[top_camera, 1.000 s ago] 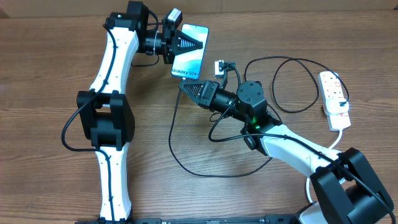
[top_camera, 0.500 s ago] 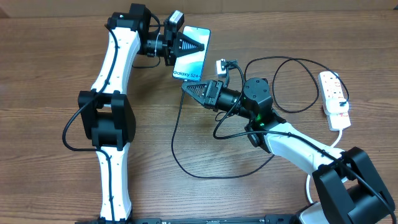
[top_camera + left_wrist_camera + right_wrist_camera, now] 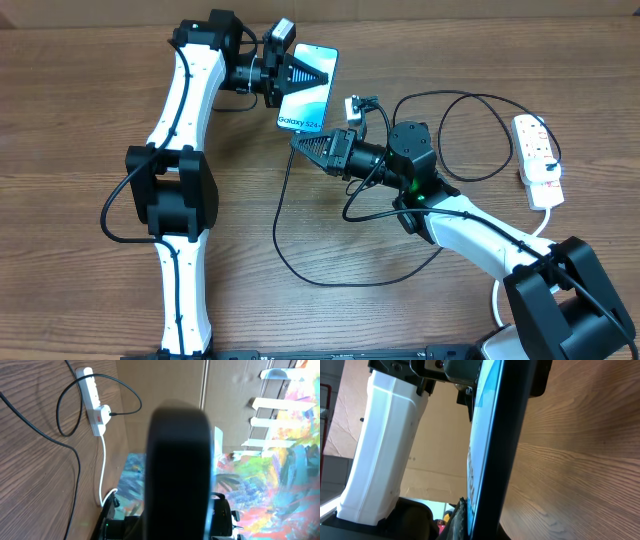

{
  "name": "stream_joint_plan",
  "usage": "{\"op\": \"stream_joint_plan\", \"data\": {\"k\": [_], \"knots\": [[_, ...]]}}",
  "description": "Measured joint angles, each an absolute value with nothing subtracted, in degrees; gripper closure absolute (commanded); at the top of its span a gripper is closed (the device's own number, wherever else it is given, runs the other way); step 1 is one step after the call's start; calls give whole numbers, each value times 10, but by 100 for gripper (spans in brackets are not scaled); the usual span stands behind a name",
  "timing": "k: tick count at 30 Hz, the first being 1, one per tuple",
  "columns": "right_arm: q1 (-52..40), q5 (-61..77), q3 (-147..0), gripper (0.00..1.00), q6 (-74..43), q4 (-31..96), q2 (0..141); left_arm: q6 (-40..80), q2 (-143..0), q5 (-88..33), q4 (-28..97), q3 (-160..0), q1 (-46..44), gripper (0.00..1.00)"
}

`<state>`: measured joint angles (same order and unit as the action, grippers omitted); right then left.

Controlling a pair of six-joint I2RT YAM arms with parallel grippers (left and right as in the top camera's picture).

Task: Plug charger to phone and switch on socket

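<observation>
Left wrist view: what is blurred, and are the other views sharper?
Left wrist: a large dark central shape is blurred, the white elongated power strip sharp; right wrist: the slim dark-rimmed smartphone looms close, slightly soft; overhead: sharp, evenly lit.

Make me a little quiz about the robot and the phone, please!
1. True or false: the right gripper is the one holding the phone near its middle.
2. Where is the socket? A under the phone; B on the right side of the table; C clamped in a gripper.
3. Fill in: the phone's screen reads "Galaxy ___".
Key: 1 false, the left gripper holds it there. 2 B. 3 S24.
</observation>
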<state>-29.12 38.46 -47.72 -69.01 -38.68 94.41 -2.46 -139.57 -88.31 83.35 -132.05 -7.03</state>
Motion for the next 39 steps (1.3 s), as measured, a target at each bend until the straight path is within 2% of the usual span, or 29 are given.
{"op": "stream_joint_plan", "data": {"k": [5,6,8,10,11,14,22,30,39], "knots": [[-291,388,-477,96,-690,-394,944,-30,-1396,-887,839,-1320,-70,96],[-291,389,-477,89,-690,-395,944,-30,-1396,-888,840,-1320,-70,96],[-290,383,-477,37,-688,-395,944,-32,-1396,-888,841,-1320,-70,96],[-277,356,-483,9,-690,-395,945,-32,-1395,-887,851,-1320,-73,96],[-269,346,-486,5,-690,-395,945,-32,-1395,-887,852,-1320,-76,96],[-254,332,-490,0,-689,-399,945,-32,-1395,-887,853,-1320,-79,96],[-256,350,-490,0,-670,-389,945,-32,-1395,-887,821,-1320,-78,96],[-246,412,-494,0,-585,-284,945,-52,-1395,-872,708,-1320,-66,96],[-220,458,-495,0,-488,-207,945,-129,-1395,-844,690,-1320,-59,96]]}}
